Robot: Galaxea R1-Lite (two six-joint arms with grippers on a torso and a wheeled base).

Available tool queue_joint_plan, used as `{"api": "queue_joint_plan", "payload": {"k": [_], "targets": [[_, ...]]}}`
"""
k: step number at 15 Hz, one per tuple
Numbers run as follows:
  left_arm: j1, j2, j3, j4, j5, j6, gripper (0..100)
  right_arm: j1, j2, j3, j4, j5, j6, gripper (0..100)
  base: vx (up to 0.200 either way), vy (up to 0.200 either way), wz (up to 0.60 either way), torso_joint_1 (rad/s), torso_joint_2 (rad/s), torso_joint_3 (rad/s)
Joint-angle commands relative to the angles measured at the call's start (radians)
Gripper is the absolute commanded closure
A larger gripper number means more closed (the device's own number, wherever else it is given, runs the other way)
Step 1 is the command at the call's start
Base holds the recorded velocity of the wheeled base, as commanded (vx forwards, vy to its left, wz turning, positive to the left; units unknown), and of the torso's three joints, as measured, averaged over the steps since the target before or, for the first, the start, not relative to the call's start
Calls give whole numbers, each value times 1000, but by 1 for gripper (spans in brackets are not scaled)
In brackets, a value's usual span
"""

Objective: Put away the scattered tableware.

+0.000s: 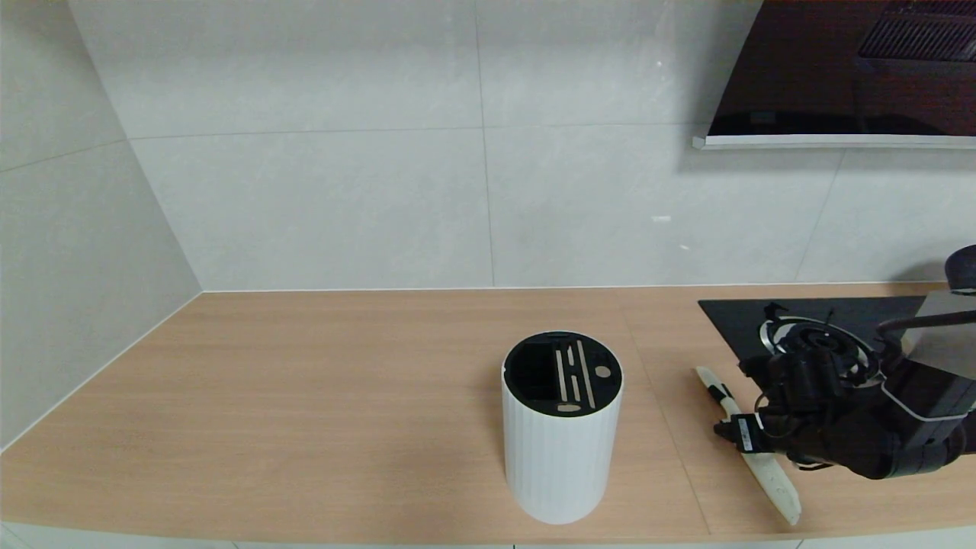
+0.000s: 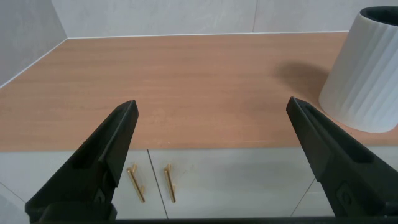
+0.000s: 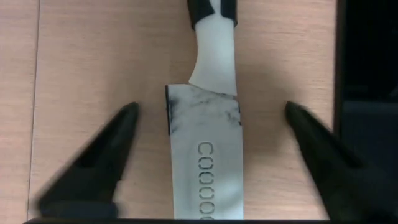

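A knife [image 1: 774, 476] with a white marbled blade and a white-and-black handle lies flat on the wooden counter [image 1: 343, 381], right of a white ribbed holder [image 1: 562, 427] whose black top has slots. My right gripper [image 1: 751, 436] hovers just over the knife, open. In the right wrist view the knife blade [image 3: 205, 155] lies between the spread fingers of this gripper [image 3: 210, 111], touching neither. My left gripper [image 2: 211, 106] is open and holds nothing, at the counter's front edge, with the holder [image 2: 364, 68] off to one side.
A black gas hob [image 1: 801, 320] is set into the counter at the far right, close behind the right arm. A dark range hood [image 1: 846, 69] hangs above it. Tiled walls close the back and left. Cabinet doors with gold handles [image 2: 152, 183] are below the counter edge.
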Motion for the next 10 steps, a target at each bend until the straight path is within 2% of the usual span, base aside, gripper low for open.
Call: {"api": "queue_joint_plan", "payload": {"k": [1,7,10], "targets": [[0,0,0,0,0,0,0,0,9,1,2,-1,-2,100,0,0,0,0,0,0],[0,0,0,0,0,0,0,3,11,3,1,-4,-2,100,0,0,0,0,0,0],[0,0,0,0,0,0,0,5,-99,12,13,-10,20,100,0,0,0,0,0,0]]}}
